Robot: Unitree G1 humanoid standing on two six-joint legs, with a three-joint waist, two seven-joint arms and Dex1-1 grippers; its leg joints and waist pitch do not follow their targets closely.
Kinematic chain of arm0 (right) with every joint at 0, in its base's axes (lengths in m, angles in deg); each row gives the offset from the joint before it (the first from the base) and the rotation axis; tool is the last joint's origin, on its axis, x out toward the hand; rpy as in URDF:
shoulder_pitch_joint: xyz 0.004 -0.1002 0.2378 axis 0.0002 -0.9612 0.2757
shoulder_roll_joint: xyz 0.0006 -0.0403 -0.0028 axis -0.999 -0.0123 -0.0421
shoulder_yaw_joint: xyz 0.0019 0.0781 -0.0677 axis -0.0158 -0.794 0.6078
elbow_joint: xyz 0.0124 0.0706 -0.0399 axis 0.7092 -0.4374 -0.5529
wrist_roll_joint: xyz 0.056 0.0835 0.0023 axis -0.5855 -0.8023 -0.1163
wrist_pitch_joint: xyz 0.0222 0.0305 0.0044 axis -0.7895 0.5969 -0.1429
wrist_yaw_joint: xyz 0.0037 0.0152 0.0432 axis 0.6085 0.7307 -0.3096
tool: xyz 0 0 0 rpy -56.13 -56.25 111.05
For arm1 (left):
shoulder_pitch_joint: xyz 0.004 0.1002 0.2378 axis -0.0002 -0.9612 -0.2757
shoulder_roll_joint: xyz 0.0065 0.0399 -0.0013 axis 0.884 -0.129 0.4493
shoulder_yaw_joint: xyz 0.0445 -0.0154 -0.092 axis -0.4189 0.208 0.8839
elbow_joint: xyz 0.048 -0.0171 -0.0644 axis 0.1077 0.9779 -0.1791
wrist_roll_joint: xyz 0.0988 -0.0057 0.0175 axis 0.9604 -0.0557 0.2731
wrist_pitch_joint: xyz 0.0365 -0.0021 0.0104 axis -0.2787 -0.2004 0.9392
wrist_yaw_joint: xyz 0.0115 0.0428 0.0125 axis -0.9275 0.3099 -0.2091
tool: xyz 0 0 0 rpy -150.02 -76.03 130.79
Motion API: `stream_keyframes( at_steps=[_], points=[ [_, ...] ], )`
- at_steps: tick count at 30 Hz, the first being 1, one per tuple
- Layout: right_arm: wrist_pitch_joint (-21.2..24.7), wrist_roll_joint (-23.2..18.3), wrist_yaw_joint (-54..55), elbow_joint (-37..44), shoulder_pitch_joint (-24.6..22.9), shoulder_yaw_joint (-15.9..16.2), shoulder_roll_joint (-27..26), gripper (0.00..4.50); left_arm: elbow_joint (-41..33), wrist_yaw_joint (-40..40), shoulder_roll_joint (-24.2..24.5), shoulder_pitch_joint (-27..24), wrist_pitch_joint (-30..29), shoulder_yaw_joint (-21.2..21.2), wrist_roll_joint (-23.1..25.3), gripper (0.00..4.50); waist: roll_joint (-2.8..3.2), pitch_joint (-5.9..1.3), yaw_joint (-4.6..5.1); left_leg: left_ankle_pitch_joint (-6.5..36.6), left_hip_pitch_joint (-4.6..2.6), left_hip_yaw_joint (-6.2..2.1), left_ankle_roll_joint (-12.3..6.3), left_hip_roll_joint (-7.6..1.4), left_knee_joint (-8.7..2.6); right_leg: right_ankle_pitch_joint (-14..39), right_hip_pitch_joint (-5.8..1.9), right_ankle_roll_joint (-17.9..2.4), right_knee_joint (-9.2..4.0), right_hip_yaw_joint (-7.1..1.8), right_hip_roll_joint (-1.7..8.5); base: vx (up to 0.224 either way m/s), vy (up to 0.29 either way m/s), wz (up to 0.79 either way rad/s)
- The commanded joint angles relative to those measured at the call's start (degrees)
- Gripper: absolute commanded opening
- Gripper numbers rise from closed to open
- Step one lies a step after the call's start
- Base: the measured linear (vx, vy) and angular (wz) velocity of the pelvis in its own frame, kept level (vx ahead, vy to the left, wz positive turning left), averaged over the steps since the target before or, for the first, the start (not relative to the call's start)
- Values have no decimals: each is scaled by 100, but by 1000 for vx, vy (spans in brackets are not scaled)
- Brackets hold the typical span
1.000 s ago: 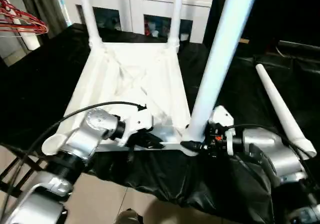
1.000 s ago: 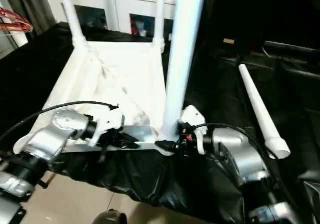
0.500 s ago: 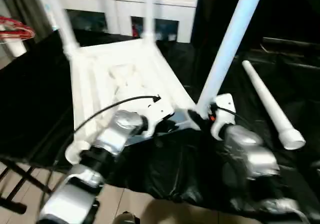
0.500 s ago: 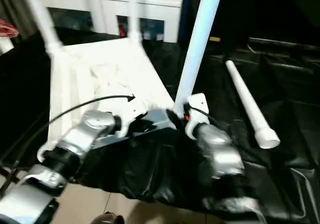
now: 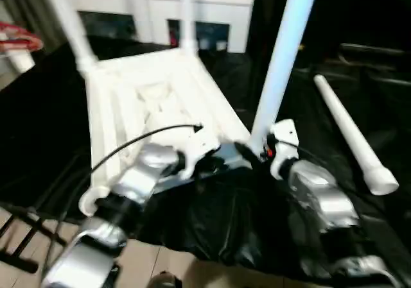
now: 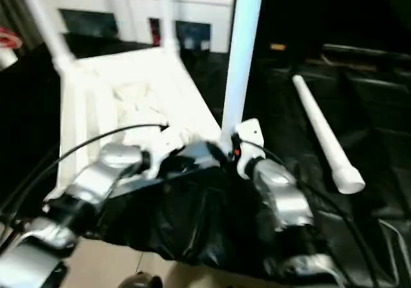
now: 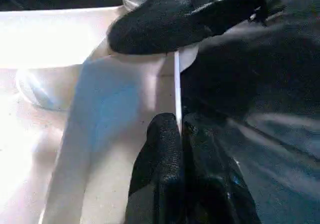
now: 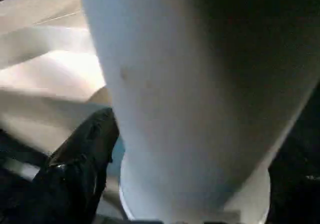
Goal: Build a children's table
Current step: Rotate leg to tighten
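Children's table top [image 5: 154, 95] lies upside down, ribbed underside up, on a table draped in black sheeting [image 5: 212, 217]. Two legs stand in the far corner sockets: far-left leg [image 5: 67, 25], far-right leg [image 5: 187, 15]. Third leg [image 5: 282, 57] stands upright in the near-right corner socket. Fourth leg [image 5: 352, 134] lies loose on the black sheeting, well apart to the right of the top.

Left end effector [image 7: 181, 129]: fingers pressed together, pinching the thin near edge of the top, just beside the near-right socket. Left wrist view also shows a black finger of the other arm lying across that corner.

Right end effector [image 5: 252, 154]: at the base of the third leg. One black finger [image 8: 82, 149] sits alongside the leg just above the socket collar; can't tell whether the jaws clamp the leg or stand off it.

White cabinet [image 5: 212, 6] with glass doors behind the table.
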State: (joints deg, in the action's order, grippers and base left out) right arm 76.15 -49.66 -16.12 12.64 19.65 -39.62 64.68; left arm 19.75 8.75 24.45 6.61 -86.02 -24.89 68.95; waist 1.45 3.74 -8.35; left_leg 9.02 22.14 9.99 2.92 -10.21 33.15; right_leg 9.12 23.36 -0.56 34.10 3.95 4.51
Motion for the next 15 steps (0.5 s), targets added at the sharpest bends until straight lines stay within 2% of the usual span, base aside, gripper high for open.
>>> stream_keyframes(
  at_steps=[1,2,3,4,7,12,13,15],
  points=[
    [119,-226,-687,344,-51,295,102,386,-399,-483,-42,66,296,-116,-304,0,-11,-429,4,1541,-116,-103,-205,-306,-396,1377,-289,-1115,-381,-265,439,0,0,0],
    [142,-261,-864,413,-86,326,194,386,-419,-593,19,51,315,-132,-317,0,-25,-428,6,1555,-123,-96,-218,-307,-396,1384,-282,-1116,-390,-261,424,0,0,0],
    [174,-307,-1082,499,-130,362,306,386,-439,-716,92,36,337,-149,-329,0,-15,-434,-23,1539,-137,-93,-226,-314,-385,1364,-272,-1142,-383,-264,435,0,0,0],
    [317,-452,-1650,753,-249,454,615,386,-465,-1061,295,-1,416,-191,-359,0,-19,-430,-32,1531,-132,-93,-231,-321,-384,1366,-273,-1167,-378,-265,436,0,0,0],
    [437,-599,-2090,958,-338,559,878,386,-501,-1366,473,-39,481,-247,-373,0,-21,-431,-96,1526,-124,-87,-284,-331,-378,1437,-270,-1140,-372,-265,432,0,0,0],
    [474,-712,-2801,1212,-442,744,1272,386,-592,-1952,801,-133,564,-374,-412,0,-18,-422,-166,1694,-149,-95,-190,-353,-395,1782,-243,-1118,-402,-276,459,0,0,0],
    [410,-692,-2900,1240,-459,787,1329,358,-591,-2031,842,-144,600,-397,-405,0,-17,-421,-170,1720,-141,-99,-169,-349,-397,1828,-241,-1104,-401,-275,459,0,0,0],
    [400,-648,-3018,1284,-469,872,1413,350,-596,-2143,901,-160,644,-440,-393,0,-18,-419,-171,1747,-144,-105,-147,-344,-402,1897,-238,-1084,-408,-274,462,0,0,0]
  ],
)
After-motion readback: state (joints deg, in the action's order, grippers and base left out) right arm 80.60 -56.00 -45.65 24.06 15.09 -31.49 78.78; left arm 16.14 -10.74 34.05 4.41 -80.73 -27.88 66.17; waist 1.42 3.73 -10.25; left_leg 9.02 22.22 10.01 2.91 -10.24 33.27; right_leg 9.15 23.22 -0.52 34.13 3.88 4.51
